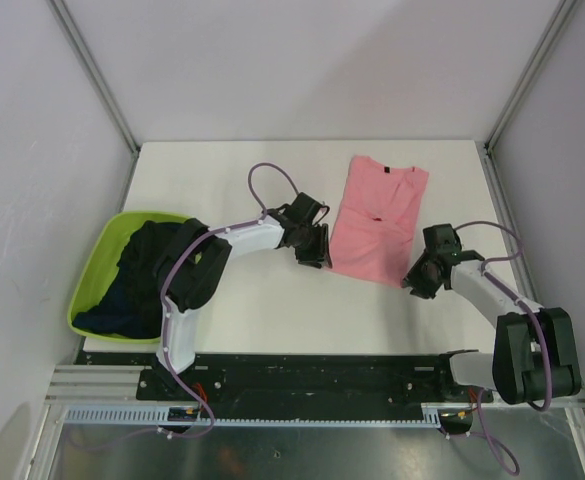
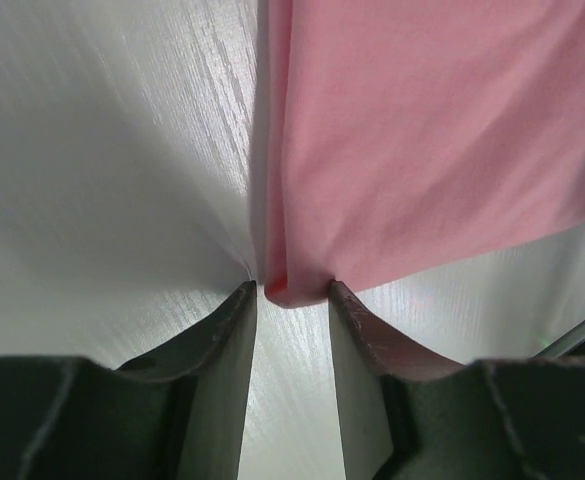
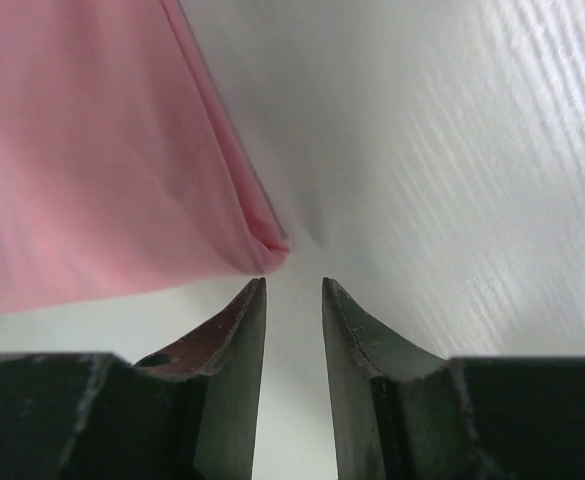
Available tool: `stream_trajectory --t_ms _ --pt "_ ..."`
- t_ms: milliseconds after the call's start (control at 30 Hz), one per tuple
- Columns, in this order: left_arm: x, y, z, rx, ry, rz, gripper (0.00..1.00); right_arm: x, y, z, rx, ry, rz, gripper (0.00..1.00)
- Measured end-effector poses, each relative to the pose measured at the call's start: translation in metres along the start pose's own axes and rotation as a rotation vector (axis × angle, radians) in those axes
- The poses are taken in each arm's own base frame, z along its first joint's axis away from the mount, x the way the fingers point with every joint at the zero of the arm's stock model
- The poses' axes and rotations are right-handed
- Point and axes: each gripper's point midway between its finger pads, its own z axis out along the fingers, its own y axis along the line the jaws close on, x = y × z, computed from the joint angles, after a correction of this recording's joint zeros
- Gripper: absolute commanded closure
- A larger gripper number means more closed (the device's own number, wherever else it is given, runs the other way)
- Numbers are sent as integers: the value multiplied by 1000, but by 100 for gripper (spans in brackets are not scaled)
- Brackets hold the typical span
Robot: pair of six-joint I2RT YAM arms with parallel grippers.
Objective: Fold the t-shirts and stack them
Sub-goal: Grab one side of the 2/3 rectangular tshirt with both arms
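The salmon-pink t-shirt (image 1: 377,220) lies on the white table, folded lengthwise into a long strip, with its dark collar label at the far end. My left gripper (image 1: 312,250) is at the shirt's near left corner. In the left wrist view it (image 2: 292,290) is open, with the corner of the pink shirt (image 2: 422,150) just at its fingertips. My right gripper (image 1: 420,280) is at the near right corner. In the right wrist view it (image 3: 293,285) is open and empty, with the pink shirt's corner (image 3: 92,180) just beyond its left fingertip. Dark navy t-shirts (image 1: 137,285) lie piled in the tub.
The lime-green tub (image 1: 90,275) stands at the table's left edge, partly under my left arm. Grey walls close in the table at the back and both sides. A black rail runs along the near edge.
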Motion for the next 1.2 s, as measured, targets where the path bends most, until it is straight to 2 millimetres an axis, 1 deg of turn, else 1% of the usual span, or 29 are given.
stream_trajectory --t_ms 100,200,333,633,800,900,933,1000,1100,1200 --pt "0 0 1 1 -5 -8 60 12 -2 2 5 18 2 65" --pt "0 0 1 1 -9 -13 60 15 2 4 -6 16 5 65" --pt "-1 0 1 2 -11 -13 60 15 7 4 -16 1 12 63" --pt "-1 0 1 4 -14 -11 60 6 8 4 -13 -48 32 62" --pt "-1 -1 1 4 -14 -11 60 10 6 18 10 -30 24 62" --pt "-2 -1 1 4 -16 -11 60 8 11 21 3 -44 22 63" --pt "-1 -1 1 4 -15 -10 60 8 12 21 1 -47 21 65" --pt "-1 0 1 4 -16 -10 60 8 12 21 4 -52 18 71" --pt "-1 0 1 5 -19 -10 60 7 12 23 10 -59 19 84" --pt "-1 0 1 6 -23 -8 61 6 12 24 12 -64 19 89"
